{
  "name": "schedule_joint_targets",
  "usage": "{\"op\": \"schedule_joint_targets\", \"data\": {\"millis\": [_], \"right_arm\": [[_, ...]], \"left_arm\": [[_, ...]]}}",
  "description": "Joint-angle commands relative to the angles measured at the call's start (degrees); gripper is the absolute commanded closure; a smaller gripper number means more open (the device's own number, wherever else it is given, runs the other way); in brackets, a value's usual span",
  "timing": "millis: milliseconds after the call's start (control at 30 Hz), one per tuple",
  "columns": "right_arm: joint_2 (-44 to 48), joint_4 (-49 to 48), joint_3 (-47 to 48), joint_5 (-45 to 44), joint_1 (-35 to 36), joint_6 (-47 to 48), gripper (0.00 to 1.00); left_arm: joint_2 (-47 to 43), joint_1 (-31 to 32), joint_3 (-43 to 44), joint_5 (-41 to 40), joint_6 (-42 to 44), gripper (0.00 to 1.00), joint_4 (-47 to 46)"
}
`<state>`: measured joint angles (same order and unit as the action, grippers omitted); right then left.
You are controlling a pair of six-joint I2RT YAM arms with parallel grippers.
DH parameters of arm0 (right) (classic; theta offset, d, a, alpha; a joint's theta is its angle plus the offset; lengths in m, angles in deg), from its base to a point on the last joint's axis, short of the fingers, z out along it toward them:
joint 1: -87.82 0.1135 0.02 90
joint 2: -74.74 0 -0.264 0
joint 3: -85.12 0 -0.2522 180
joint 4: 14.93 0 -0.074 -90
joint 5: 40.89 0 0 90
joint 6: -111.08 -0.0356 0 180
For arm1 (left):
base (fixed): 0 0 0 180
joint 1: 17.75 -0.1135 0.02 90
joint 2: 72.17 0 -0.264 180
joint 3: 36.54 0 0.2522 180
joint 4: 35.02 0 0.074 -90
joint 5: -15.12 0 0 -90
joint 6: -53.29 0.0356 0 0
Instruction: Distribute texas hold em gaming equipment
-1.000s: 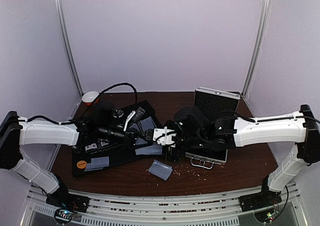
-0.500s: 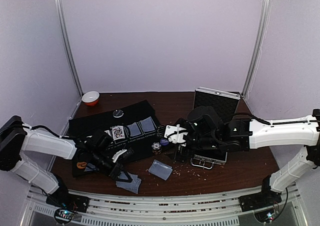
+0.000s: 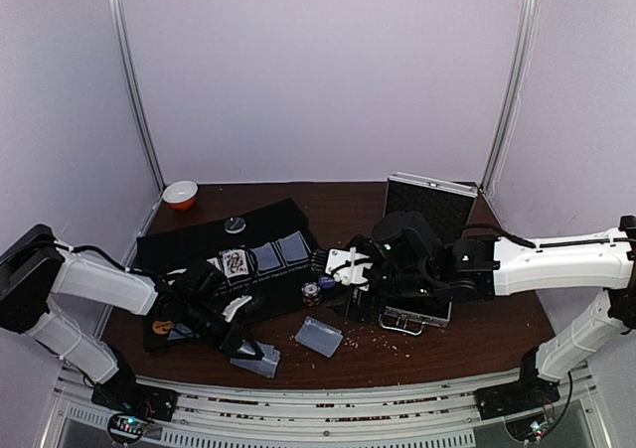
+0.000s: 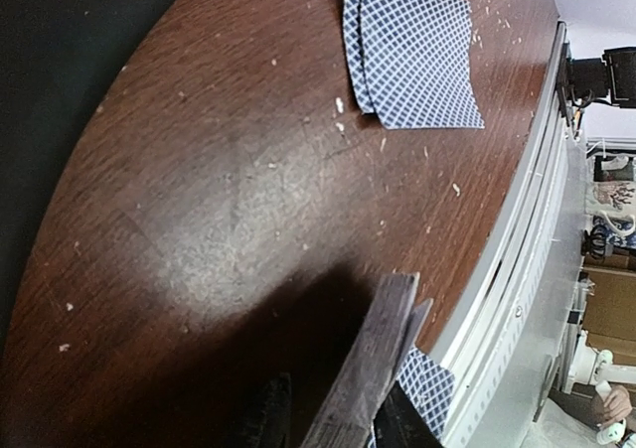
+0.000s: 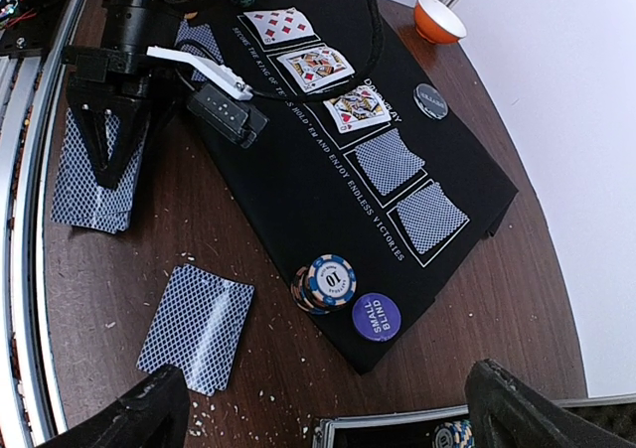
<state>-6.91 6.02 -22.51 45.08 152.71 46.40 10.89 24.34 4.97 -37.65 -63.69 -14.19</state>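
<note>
1. Left fingers (image 3: 248, 347) are at the near edge of the desk (image 3: 447, 354), tips down on a card pile (image 3: 260, 365). Pinching or parted: cannot tell.
2. Right fingers (image 3: 350, 301) spread wide, empty; chip stack (image 3: 312, 291) at their 9 o'clock.
3. Loose cards (image 3: 319, 336) lie at 2 o'clock from left fingers and 7 o'clock from right. Right arm judged nearer.

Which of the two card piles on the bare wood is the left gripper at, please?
The pile beside the near rail, under the left gripper; the other pile lies alone.
</note>
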Motion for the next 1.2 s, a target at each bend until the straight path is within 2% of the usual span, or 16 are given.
{"op": "schedule_joint_targets", "data": {"millis": [0,300,600,700,767,833,967,1067,1167], "right_arm": [[-0.7,0.3,0.7,0.1,-0.1,0.0,0.00],[-0.7,0.7,1.1,0.2,-0.2,0.7,0.00],[-1.5,1.1,1.9,0.5,-0.2,0.8,0.00],[-1.9,1.7,2.3,1.7,-0.2,-1.0,0.00],[-2.6,3.0,3.2,3.0,-0.1,-3.7,0.01],[-2.8,2.8,3.3,4.1,-0.2,-6.5,0.02],[-3.8,3.7,2.9,6.6,0.6,-11.4,0.11],[-5.1,7.7,4.0,9.5,2.0,-15.8,0.30],[-5.0,7.0,1.1,15.6,4.9,-18.9,0.45]], "left_arm": [[3.6,-0.2,0.8,-4.3,2.0,0.67,2.8],[1.5,-0.2,3.2,-7.7,4.0,0.48,7.3],[2.6,-0.2,6.1,-16.6,4.7,0.38,11.9],[0.8,-0.2,6.3,-16.2,5.2,0.33,11.9],[-1.0,-0.2,6.5,-15.9,5.4,0.25,12.0],[-2.9,-0.2,6.7,-16.0,5.1,0.22,11.9],[-6.2,-0.2,8.0,-16.5,4.6,0.22,12.6],[-7.6,-0.1,9.1,-17.7,2.6,0.23,15.2],[-8.9,-0.2,8.1,-18.3,-2.5,0.34,17.0]]}}
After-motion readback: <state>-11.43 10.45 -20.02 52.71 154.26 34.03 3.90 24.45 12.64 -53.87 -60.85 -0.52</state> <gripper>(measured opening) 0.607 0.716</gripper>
